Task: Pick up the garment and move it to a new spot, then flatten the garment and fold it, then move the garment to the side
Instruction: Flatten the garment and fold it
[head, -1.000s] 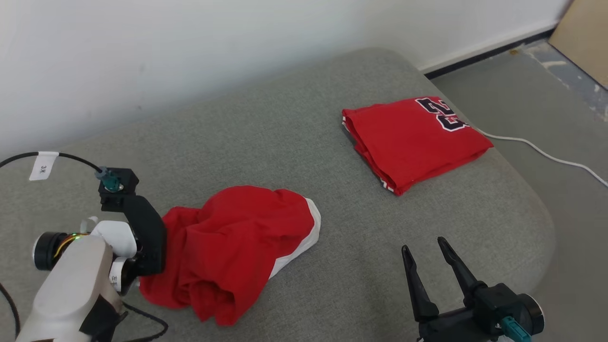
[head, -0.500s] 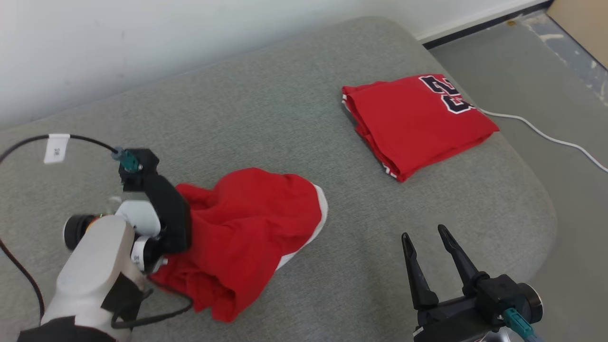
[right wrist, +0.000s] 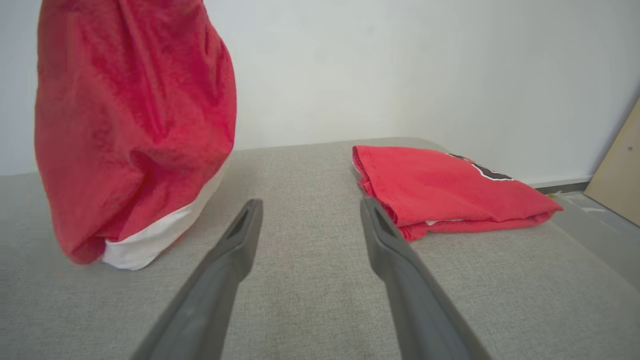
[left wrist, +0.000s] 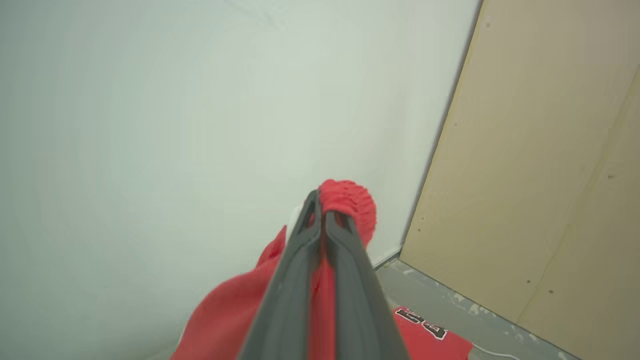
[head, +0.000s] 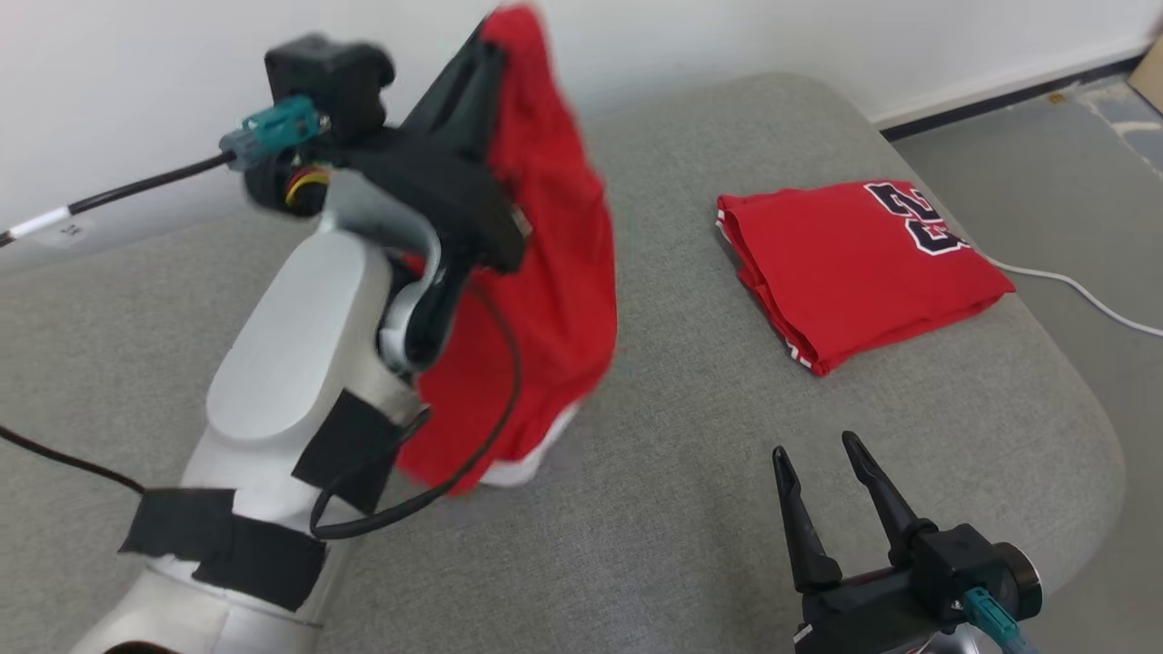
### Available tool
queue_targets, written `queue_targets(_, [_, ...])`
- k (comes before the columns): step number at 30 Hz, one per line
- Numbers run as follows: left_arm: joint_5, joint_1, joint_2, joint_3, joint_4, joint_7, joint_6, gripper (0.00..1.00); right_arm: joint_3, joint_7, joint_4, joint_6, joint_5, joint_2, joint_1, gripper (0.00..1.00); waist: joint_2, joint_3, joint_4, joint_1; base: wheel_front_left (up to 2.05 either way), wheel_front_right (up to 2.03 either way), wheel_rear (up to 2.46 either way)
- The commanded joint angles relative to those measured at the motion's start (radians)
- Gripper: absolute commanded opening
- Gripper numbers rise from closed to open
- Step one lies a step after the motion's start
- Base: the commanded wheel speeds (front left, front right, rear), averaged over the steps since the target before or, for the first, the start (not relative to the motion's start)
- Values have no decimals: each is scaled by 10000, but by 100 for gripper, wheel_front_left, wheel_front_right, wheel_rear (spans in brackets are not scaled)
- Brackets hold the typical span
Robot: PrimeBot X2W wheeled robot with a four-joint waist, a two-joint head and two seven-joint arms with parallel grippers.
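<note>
A crumpled red garment (head: 545, 272) with a white band hangs in the air over the grey cushion (head: 654, 527). My left gripper (head: 495, 41) is raised high and shut on its top edge; the cloth bunches between the fingertips (left wrist: 320, 205). In the right wrist view the garment (right wrist: 130, 120) hangs at the left, its lower white band (right wrist: 150, 240) just above or touching the cushion. My right gripper (head: 818, 454) rests low at the front right, open and with nothing in it, its fingers (right wrist: 240, 225) apart over bare cushion.
A folded red jersey with a dark number (head: 863, 263) lies at the cushion's far right edge, also seen as the jersey (right wrist: 440, 185). A white cable (head: 1081, 295) runs over the floor beyond it. A white wall stands behind; a tan board (left wrist: 550, 175) leans at the right.
My left arm has lifted the red garment off the cushion, from a low heap to hanging high. The head camera has shifted. The right gripper has stayed put.
</note>
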Motion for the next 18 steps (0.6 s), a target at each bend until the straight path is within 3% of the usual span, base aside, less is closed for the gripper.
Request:
queue_targets(1, [-643,-388,-161,-329,-673,-733,-79,0,32,8,-8,-27,-7,25,59,100,-1,-275,227,0,0,0,0])
queue_targets(4, [-1317,-683,-239,-732,-1379,-1360,-85,0,62,31,4,-27,15,25,97,100,-1,-369,278,0,0,0,0])
queue_targets(9, [-3647,-958,-216,-1041,-2585,-2424,94,0,36,47,-48,-27,43,25,123,100,-1,-469,503,0,0,0,0])
queue_targets(12, [-3676,-373,-196,-802,-2052,-2498,530,0,18,33,-107,-27,68,25,120,100,-1,-390,682,0,0,0,0])
queue_targets(18, [-3221,1930,621,-308,-423,-2552,1327,0,-65,-18,-157,-27,142,27,100,100,-1,-61,1114,0,0,0,0])
